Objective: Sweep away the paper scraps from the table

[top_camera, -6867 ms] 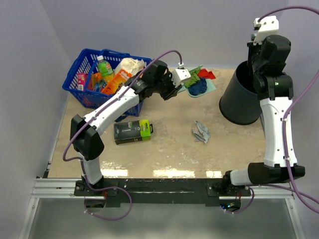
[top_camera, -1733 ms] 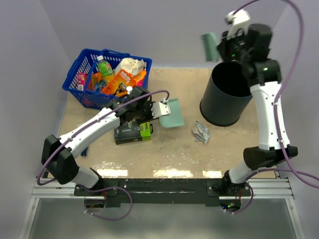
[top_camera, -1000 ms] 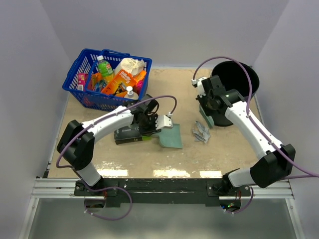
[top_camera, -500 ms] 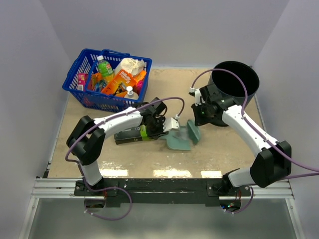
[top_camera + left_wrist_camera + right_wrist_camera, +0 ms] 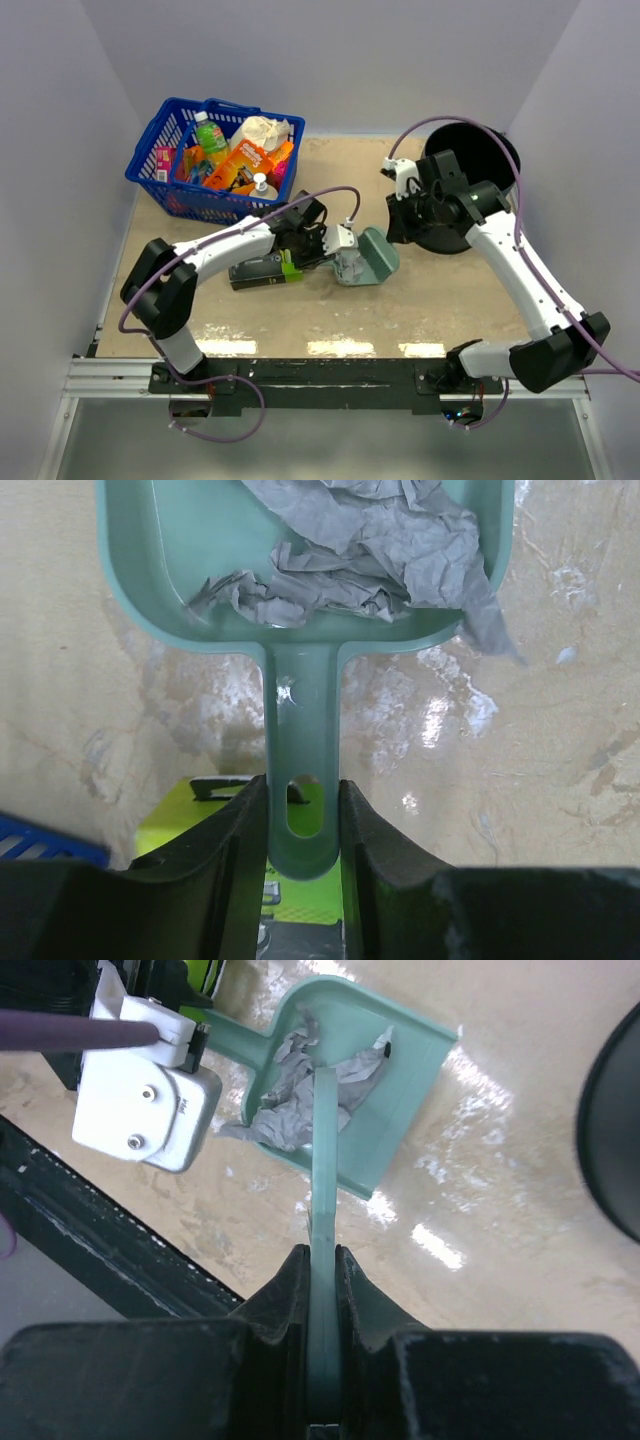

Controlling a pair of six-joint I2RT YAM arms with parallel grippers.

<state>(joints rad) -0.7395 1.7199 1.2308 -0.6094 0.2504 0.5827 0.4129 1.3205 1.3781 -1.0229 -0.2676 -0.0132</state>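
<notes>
Pale beige surface point(image 5: 450, 300), sandy-speckled, with glossy white reflections and a black front edge. It bears a mint-teal dustpan point(image 5: 170, 540) holding a whitish-grey crumpled paper scrap point(image 5: 370, 550), and a brush point(image 5: 325, 1150) of the same teal. Left tool point(image 5: 303, 820) and right tool point(image 5: 322, 1260) black, on white-and-black arms point(image 5: 530, 280) with purple cables point(image 5: 60, 1028); royal-blue basket point(image 5: 200, 200), black bin point(image 5: 450, 235), lime-green-and-black box point(image 5: 258, 272).

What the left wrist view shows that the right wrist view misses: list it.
Only left wrist: a blue basket corner. Only right wrist: the right gripper holding the teal brush, plus part of the black bin. Both: the dustpan carrying a grey paper scrap, over the table.
</notes>
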